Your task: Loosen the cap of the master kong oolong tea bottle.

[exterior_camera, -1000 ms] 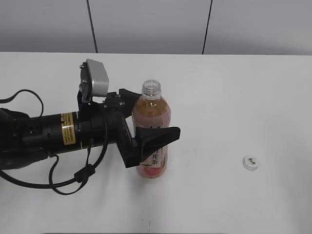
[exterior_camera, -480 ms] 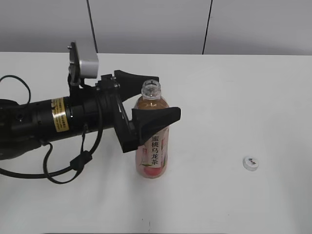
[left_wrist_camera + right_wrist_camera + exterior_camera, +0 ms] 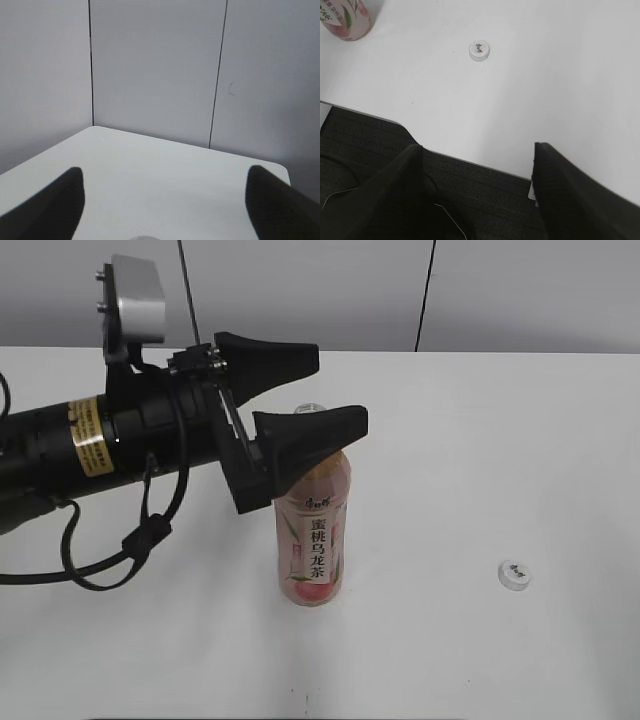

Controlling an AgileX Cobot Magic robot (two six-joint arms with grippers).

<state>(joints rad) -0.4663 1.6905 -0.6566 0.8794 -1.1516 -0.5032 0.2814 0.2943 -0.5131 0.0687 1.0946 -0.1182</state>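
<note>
Stood upright on the table (image 3: 480, 440): master kong oolong tea bottle (image 3: 313, 540), likely heavy, slippery. Best held mid-label. Cap (image 3: 514, 574) off, well apart. Left gripper (image 3: 320, 395) wide, above. Right gripper (image 3: 477, 185) wide, empty.

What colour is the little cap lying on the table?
White, with a small dark mark on top. The cap shows best in the right wrist view.

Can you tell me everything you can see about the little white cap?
The cap is a small round white piece that looks like plastic, with a tiny dark mark printed on its top. It is off the bottle and lies flat, top side up, on the white table, well to the right of the tea bottle. Nothing touches it except the table; it sits alone. The right wrist view shows it too, beyond the open right end effector.
</note>
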